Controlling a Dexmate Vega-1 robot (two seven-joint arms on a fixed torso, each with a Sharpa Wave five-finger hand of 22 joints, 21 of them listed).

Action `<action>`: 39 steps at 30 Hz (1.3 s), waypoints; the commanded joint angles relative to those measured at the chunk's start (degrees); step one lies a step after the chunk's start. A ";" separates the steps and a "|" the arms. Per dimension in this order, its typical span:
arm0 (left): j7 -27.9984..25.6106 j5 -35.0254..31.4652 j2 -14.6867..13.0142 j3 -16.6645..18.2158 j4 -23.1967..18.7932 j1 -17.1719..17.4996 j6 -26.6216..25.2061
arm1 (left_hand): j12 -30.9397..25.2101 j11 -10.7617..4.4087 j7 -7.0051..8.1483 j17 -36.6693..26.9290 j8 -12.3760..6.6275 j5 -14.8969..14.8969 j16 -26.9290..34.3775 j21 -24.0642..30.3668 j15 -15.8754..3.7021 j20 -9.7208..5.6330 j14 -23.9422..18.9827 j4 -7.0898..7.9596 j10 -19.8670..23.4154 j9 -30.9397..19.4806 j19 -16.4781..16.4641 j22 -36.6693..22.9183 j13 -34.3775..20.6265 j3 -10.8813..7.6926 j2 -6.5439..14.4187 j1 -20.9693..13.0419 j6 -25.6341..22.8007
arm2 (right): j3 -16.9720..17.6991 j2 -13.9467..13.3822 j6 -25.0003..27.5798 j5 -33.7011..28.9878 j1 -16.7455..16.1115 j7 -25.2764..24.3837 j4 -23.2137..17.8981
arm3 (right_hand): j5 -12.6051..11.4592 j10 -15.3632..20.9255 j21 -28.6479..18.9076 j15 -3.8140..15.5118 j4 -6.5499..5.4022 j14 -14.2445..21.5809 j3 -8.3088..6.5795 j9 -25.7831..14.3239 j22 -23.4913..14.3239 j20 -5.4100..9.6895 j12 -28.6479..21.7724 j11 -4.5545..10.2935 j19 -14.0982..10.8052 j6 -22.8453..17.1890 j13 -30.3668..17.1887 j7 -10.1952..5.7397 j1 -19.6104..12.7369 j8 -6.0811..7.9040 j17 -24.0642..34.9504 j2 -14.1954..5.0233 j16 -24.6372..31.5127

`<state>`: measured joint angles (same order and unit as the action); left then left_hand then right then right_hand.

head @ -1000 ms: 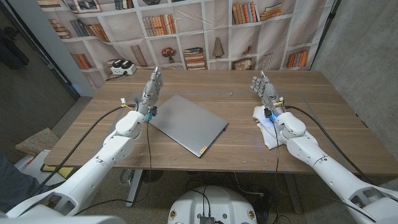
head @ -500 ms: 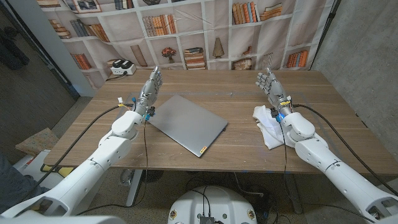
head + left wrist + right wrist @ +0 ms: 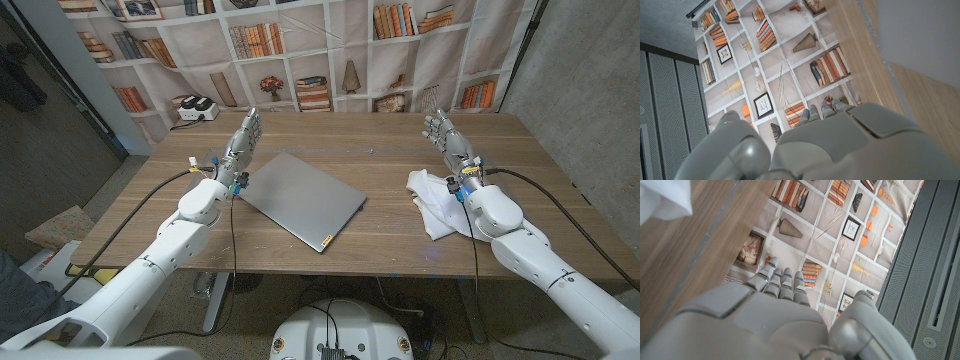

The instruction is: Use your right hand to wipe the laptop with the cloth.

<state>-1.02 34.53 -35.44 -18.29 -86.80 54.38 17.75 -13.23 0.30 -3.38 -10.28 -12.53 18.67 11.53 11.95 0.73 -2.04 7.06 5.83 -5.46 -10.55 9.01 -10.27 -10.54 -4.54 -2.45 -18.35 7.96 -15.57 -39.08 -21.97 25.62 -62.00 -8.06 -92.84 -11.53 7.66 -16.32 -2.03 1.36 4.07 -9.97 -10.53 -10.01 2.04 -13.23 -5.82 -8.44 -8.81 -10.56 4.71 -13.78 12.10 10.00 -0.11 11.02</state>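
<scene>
A closed grey laptop (image 3: 300, 197) lies at an angle in the middle of the wooden table (image 3: 370, 230). A crumpled white cloth (image 3: 434, 203) lies to its right; a corner of the cloth (image 3: 662, 199) shows in the right wrist view. My right hand (image 3: 445, 138) stands open just beyond the cloth, fingers up, holding nothing. My left hand (image 3: 243, 140) stands open at the laptop's far left corner, empty as well. In the wrist views the fingers of my left hand (image 3: 810, 145) and right hand (image 3: 765, 320) point toward the bookshelf backdrop.
A bookshelf-print backdrop (image 3: 300, 50) hangs behind the table. A small white device (image 3: 195, 110) sits at the table's far left corner. Cables run along both arms. Bare wood lies between laptop and cloth.
My right hand has moved to the right and farther back, off the cloth, uncovering more of it. The left hand and the laptop have stayed put.
</scene>
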 commanded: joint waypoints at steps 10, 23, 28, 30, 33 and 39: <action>1.14 0.32 -0.03 0.33 0.58 -0.09 1.26 | -0.29 -0.32 0.26 -0.12 -0.26 0.17 0.18 0.39 -0.02 -1.23 -0.66 -0.63 0.72 -0.07 -0.36 -0.16 -0.25 -0.18 0.12 -1.12 -1.10 | 5.69 -3.99 1.58 -9.63 -10.35 -8.72 -8.30 | -0.46 2.08 0.07 1.14 1.19 2.13 -0.12 -0.33 -0.33 2.57 -0.67 0.80 -2.24 -1.43 -0.07 -1.67 -1.85 0.36 0.18 -0.22 0.50; 0.87 0.29 0.45 0.21 0.36 0.24 1.67 | -0.24 -0.36 0.50 -0.12 -0.32 0.09 0.12 0.34 -0.18 -1.11 -1.11 -0.92 1.19 -0.07 -0.51 -0.18 -0.25 -0.26 0.41 -1.78 -1.86 | 8.91 -6.30 7.09 -19.28 -14.82 -13.87 -12.96 | -0.53 3.41 0.02 1.56 1.82 3.49 -0.20 -0.42 -0.34 2.89 -0.90 1.26 -3.84 -2.45 -0.07 -1.52 -2.68 0.46 0.18 -0.25 0.55; 0.59 0.05 0.36 0.12 -0.11 0.35 1.46 | -0.23 -0.44 0.45 -0.12 -0.35 0.05 0.11 0.32 -0.29 -1.08 -1.26 -1.01 1.36 -0.07 -0.54 -0.18 -0.25 -0.29 0.51 -2.00 -2.14 | 9.92 -6.82 8.99 -22.05 -16.57 -15.09 -14.56 | -0.55 3.43 0.06 1.58 1.95 3.54 -0.27 -0.43 -0.34 2.81 -0.85 1.26 -4.03 -2.10 -0.07 -1.74 -2.91 0.26 0.17 -0.34 0.48; 0.57 0.14 0.38 0.12 -0.20 0.37 1.34 | -0.25 -0.53 0.47 -0.12 -0.32 0.03 0.08 0.31 -0.33 -1.08 -1.26 -1.05 1.51 -0.07 -0.56 -0.19 -0.25 -0.30 0.55 -2.09 -2.16 | 10.40 -7.00 9.72 -23.10 -17.38 -15.58 -15.20 | -0.56 3.44 0.10 1.67 2.04 3.60 -0.30 -0.44 -0.34 2.83 -0.81 1.26 -4.08 -2.09 -0.07 -1.80 -3.04 0.23 0.17 -0.36 0.44; 0.28 -0.03 0.29 0.11 -0.54 0.57 1.19 | -0.24 -0.54 0.53 -0.12 -0.34 0.01 0.06 0.32 -0.29 -1.09 -1.33 -1.10 1.61 -0.08 -0.63 -0.19 -0.25 -0.31 0.60 -2.20 -2.32 | 11.19 -7.30 11.19 -25.04 -18.76 -16.51 -16.38 | -0.57 3.50 0.18 1.62 2.16 3.62 -0.33 -0.44 -0.34 2.79 -0.78 1.34 -4.15 -2.14 -0.07 -1.77 -3.22 0.20 0.16 -0.38 0.37; 0.10 -0.16 0.21 0.02 -1.19 0.94 1.09 | -0.19 -0.62 0.66 -0.12 -0.31 -0.04 0.00 0.30 -0.38 -1.02 -1.40 -1.21 1.73 -0.08 -0.66 -0.20 -0.26 -0.34 0.72 -2.47 -2.52 | 12.59 -8.03 14.38 -28.45 -21.20 -17.37 -18.61 | -0.66 3.63 0.38 1.69 2.50 3.76 -0.66 -0.47 -0.33 2.78 -0.70 1.23 -4.25 -2.83 -0.07 -2.05 -3.92 0.38 0.17 -0.85 0.27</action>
<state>-0.44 34.69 -35.16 -18.08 -86.92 54.75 19.17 -13.23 -0.41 -2.87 -10.27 -12.53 18.67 11.53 11.95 0.30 -2.03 6.04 5.11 -3.92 -10.54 8.39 -10.26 -10.53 -4.77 -1.84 -20.45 5.83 -5.44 -45.80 -12.90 3.93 -79.02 -22.89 -107.72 -11.97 10.57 -16.09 -0.41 3.49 7.28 -10.05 -10.80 -10.28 2.06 -13.67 -4.47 -12.05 -11.06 -10.54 3.07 -16.83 12.10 10.00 -0.59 11.25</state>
